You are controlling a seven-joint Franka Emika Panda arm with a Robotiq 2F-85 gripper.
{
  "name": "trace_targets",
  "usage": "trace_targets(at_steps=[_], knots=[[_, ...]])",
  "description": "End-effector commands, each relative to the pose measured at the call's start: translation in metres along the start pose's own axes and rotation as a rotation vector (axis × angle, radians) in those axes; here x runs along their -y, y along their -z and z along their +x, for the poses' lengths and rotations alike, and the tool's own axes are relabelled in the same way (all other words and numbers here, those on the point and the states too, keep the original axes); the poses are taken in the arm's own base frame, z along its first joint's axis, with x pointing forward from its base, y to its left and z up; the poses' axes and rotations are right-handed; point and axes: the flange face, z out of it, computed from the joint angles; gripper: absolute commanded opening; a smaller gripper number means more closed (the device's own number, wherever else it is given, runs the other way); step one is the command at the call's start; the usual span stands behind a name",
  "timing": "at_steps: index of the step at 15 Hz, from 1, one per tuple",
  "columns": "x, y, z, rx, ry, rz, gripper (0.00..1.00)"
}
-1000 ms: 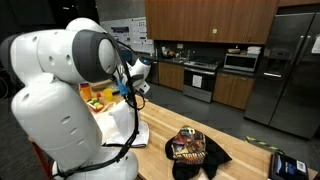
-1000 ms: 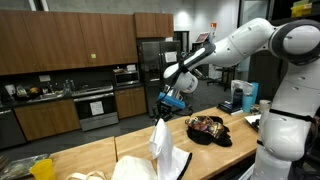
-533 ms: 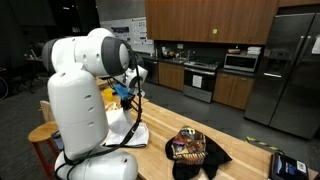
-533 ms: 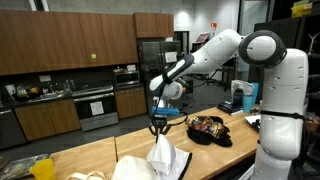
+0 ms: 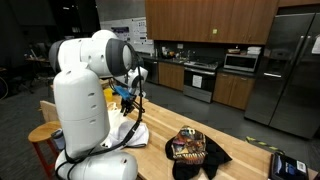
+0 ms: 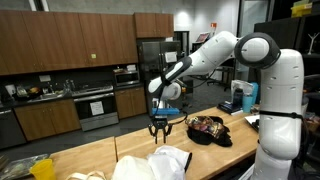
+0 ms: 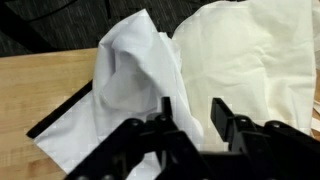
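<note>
Closest, in the wrist view, the gripper (image 7: 190, 128) is seen released, its fingers apart with nothing between them, over a white cloth (image 7: 135, 75) crumpled on the wooden table (image 7: 40, 80). A cream cloth (image 7: 255, 60) lying against it and a dark edge (image 7: 60, 113) beneath are shown there. In an exterior view the gripper (image 6: 160, 128) is seen hanging just above the white cloth (image 6: 170, 160), not touching. From behind the arm the gripper is made out beside it, above the white cloth (image 5: 133, 130). Farther along the table a dark garment with a colourful print is noted, with kitchen cabinets (image 6: 60, 45) behind.
</note>
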Motion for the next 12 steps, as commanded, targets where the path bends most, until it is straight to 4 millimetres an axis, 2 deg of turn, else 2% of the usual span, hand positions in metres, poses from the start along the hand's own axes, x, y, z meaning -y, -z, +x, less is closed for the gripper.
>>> trace_targets(at_steps=[1, 4, 6, 9, 10, 12], knots=[[-0.026, 0.02, 0.001, -0.127, -0.007, -0.042, 0.78], [-0.074, 0.06, -0.001, -0.293, -0.027, 0.011, 0.97], [-0.11, 0.078, -0.002, -0.361, 0.005, -0.008, 1.0], [-0.18, 0.077, -0.019, -0.161, 0.137, -0.098, 1.0], [-0.144, 0.078, 0.0, -0.206, 0.079, -0.065, 1.0], [-0.175, 0.079, -0.009, -0.164, 0.108, -0.081, 1.0]])
